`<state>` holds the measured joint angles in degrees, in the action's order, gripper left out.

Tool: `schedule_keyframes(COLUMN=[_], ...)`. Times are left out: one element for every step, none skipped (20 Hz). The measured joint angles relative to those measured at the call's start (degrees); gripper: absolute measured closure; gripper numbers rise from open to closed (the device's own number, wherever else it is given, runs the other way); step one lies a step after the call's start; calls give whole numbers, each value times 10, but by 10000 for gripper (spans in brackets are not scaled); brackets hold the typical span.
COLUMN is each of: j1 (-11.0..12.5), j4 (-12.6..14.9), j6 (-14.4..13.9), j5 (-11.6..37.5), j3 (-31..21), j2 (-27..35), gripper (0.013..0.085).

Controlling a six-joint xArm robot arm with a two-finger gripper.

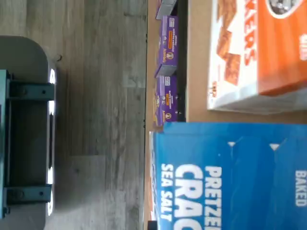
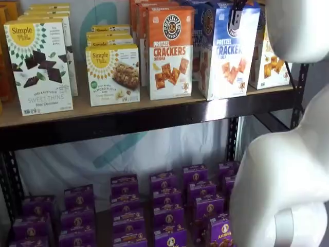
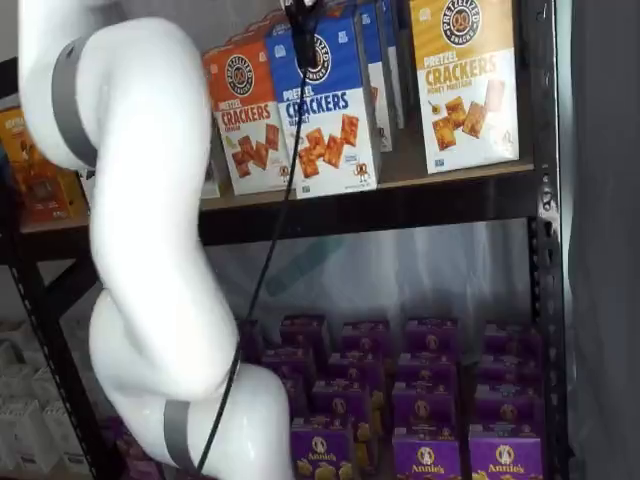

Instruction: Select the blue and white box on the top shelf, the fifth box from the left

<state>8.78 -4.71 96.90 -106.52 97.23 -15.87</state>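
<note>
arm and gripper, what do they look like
The arm is glossy white with rounded, bulbous links and grey bands at two joints. A thin black cable hangs alongside it. Only the gripper's black fingers show, at the frame's top edge.

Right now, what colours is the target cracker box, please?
Blue top, white lower half; clearest in a shelf view: the blue and white box.

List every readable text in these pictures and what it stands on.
"PRETZEL CRACKERS": blue and white box
"PRETZEL CRACKERS CHEDDAR": orange box
"PRETZEL CRACKERS": yellow-topped box
"Simple Mills", "SWEET THINS": white box
"Annie's": purple boxes
Finer print: too small to read.
</note>
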Motion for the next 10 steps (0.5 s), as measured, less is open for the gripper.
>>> schedule_keyframes(j1=[-1,-2,-3,-4,-6,-7,-8,-8,-8,-8], j4=[0,-1,-1,-2,-2,-2,-2,-3,-4,-5], j6=[-1,-2,-4,-5,-7,-8,-9,-10,-10,-11], j5=[1,1,0,-1,-1,-1,-2,-3,-5,-8], j3=[-15,-30,-41,-53,-62,-71,-79,-86,-93,-98], j2=[-16,-33,-44,-58,-69,-79,-88,-97,-105,-112], gripper=[410,410,410,410,410,410,410,410,410,410])
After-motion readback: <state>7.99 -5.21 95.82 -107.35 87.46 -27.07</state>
